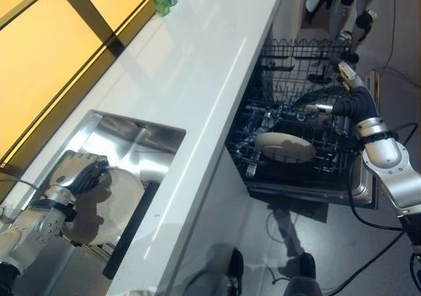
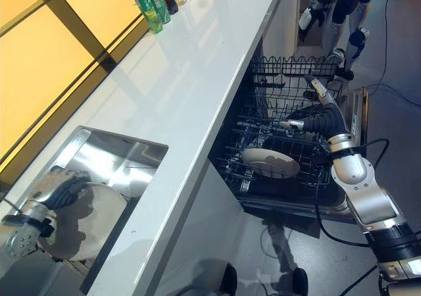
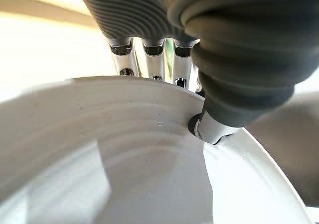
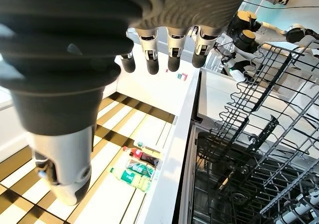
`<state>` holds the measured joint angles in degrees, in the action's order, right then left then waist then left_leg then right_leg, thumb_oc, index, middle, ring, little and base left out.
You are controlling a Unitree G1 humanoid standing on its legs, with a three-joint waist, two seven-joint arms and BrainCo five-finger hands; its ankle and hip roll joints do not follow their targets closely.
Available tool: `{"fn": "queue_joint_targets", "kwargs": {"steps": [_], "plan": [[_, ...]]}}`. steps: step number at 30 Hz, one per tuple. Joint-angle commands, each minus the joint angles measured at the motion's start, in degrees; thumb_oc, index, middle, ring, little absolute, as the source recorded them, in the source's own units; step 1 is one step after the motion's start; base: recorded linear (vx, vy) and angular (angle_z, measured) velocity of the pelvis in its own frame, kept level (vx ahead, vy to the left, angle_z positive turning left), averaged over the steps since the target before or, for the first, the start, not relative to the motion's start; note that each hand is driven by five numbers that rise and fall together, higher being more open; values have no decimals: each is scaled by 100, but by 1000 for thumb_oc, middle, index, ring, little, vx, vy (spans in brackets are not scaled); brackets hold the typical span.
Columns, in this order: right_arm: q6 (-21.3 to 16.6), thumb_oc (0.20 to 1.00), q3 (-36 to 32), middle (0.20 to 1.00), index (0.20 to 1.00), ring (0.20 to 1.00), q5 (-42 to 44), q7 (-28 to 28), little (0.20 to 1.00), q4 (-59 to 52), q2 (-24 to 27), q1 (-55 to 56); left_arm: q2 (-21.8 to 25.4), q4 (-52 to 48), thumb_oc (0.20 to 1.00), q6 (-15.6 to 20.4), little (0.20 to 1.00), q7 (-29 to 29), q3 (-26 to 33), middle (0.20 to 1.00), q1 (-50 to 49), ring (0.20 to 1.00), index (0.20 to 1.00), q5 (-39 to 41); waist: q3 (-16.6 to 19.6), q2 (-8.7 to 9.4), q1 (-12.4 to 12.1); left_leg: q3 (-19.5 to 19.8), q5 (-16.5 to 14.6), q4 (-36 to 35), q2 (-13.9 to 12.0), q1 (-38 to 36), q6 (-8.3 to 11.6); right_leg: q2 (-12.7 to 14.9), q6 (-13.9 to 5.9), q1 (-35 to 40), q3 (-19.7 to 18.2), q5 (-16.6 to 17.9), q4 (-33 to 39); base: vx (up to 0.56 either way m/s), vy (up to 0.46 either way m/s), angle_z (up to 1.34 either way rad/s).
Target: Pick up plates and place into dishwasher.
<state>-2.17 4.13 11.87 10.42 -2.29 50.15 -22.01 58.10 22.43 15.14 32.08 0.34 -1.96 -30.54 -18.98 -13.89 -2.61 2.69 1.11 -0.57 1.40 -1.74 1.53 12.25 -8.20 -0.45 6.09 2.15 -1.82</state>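
I have the left hand (image 1: 82,177) down in the sink (image 1: 148,138), fingers and thumb pinching the plate (image 1: 115,200) rim — pickup underway. Next I lift it toward the dishwasher rack (image 2: 289,112), where one plate lies; right hand (image 2: 316,118) hovers released.
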Motion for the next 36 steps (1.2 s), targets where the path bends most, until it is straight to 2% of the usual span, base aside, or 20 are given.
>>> {"fn": "queue_joint_targets", "kwargs": {"steps": [1,5,12,15,19,27,31,36], "plan": [[-471,1000,-334,1000,1000,1000,-178,120,1000,-490,-74,293,246,174,200,-472,200,1284,717,200,-104,200,200,268,640,351,-247,185,-33,-12,-154,249,130,498,-195,-605,4,-686,-1127,-8,-127,11],[-557,1000,-418,1000,1000,1000,-280,187,1000,-543,-377,493,2,-4,200,-747,200,1824,1324,200,-118,200,200,274,750,518,-356,275,-43,-45,-209,191,122,445,-166,-499,100,-711,-1112,8,-141,4],[-692,1000,-415,1000,1000,1000,-293,260,1000,-622,-722,729,-122,-338,200,-973,200,2163,2074,200,-165,200,200,746,989,729,-495,424,-51,-166,-309,5,126,325,-123,-225,235,-755,-1008,8,-132,3],[-802,1000,-406,1000,1000,1000,-257,287,1000,-685,-857,816,-225,-495,200,-837,200,2196,2371,200,-223,200,200,1152,1082,819,-562,484,-62,-209,-353,-69,125,269,-106,-101,282,-788,-962,-18,-158,11],[-922,1000,-325,1000,1000,1000,-148,258,1000,-859,-1008,787,-430,-803,200,-462,200,2061,2632,200,-206,200,200,1651,1197,929,-662,587,-62,-275,-397,-178,127,170,-82,88,331,-808,-885,-18,-149,8],[-1174,1000,172,1000,1000,1000,105,140,1000,-1348,-1382,197,-916,-1750,200,266,200,1284,2400,200,391,200,200,2584,1439,1167,-927,777,-48,-378,-474,-323,149,-8,-28,461,502,-819,-696,-35,-153,11],[-994,1000,671,1000,1000,1000,459,32,1000,-1565,-1690,-358,-1151,-2099,200,402,200,811,1965,200,793,200,200,2777,1559,1274,-1096,887,-34,-388,-463,-354,160,-80,14,637,605,-823,-597,-62,-145,15],[-768,1000,1360,1000,1000,1000,788,-293,1000,-1680,-2180,-895,-1469,-2226,200,536,200,516,1367,200,1282,200,200,2970,1664,1342,-1255,983,16,-391,-444,-350,158,-141,61,785,739,-812,-520,-85,-109,18]]}}
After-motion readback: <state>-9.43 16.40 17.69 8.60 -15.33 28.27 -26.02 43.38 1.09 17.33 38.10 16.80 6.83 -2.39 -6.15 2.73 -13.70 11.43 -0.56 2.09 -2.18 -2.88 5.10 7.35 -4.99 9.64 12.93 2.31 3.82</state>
